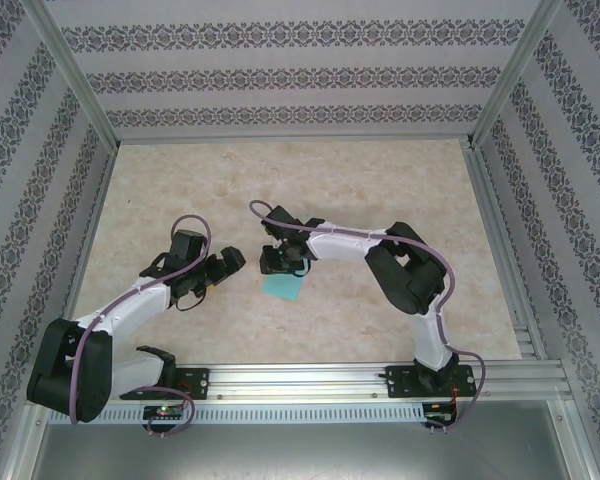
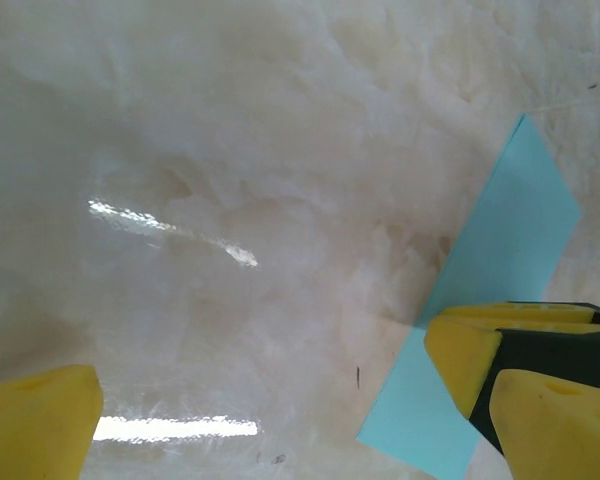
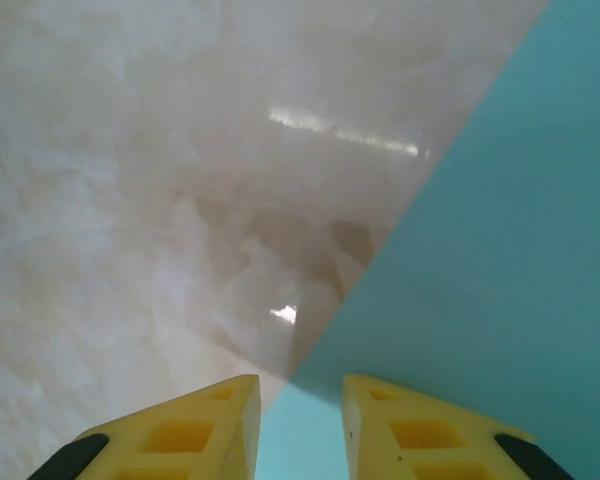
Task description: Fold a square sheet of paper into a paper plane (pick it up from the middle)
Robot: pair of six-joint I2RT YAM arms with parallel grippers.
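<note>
Top view looks down from behind; wrist views face the table [image 2: 230,200] closely (both share the paper [image 3: 500,250]).

Patterned wallpaper [image 1: 280,70] closes in on three sides, grey floral bands running across pale stripes. Bare aluminium posts [image 1: 75,75] stand at the corners. The tabletop [image 1: 380,180] is glossy, beige and marble-veined, with overhead light glinting off it in bright streaks. A slotted metal rail [image 1: 310,380] lines the near edge.

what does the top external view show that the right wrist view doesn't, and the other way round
Top external adds the wider scene: both arms, the left gripper near the right gripper, and the patterned walls. Right wrist adds the close-up: yellow fingertips with a narrow gap between them, at the edge of the square sheet of paper. Both show that turquoise sheet on the marble table.
</note>
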